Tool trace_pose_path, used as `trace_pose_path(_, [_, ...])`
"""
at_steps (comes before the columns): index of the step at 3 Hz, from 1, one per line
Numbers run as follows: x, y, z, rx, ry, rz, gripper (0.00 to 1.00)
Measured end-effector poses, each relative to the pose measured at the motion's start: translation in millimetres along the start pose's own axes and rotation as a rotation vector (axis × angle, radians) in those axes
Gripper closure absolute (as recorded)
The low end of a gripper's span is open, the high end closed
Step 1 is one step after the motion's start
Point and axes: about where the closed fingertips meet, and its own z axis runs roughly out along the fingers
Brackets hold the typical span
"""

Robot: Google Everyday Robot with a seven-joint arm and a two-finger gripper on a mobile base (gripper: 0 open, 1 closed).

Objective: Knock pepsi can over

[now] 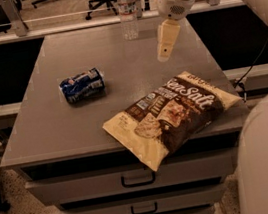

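Observation:
The pepsi can (82, 86) is dark blue with white marks and lies on its side on the left part of the grey table top (116, 61). My gripper (165, 55) hangs from the white arm above the table's right middle, well to the right of the can and apart from it. It holds nothing that I can see.
A clear plastic water bottle (128, 9) stands upright at the table's back edge, left of the gripper. A brown and cream chip bag (173, 114) lies at the front right, overhanging the front edge. Drawers (135, 179) sit below. Office chairs stand behind.

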Motion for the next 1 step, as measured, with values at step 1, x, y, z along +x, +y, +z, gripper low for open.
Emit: trace_pose_path(1, [4.6,-2.2,-1.4,0.012,0.0,0.006,0.0])
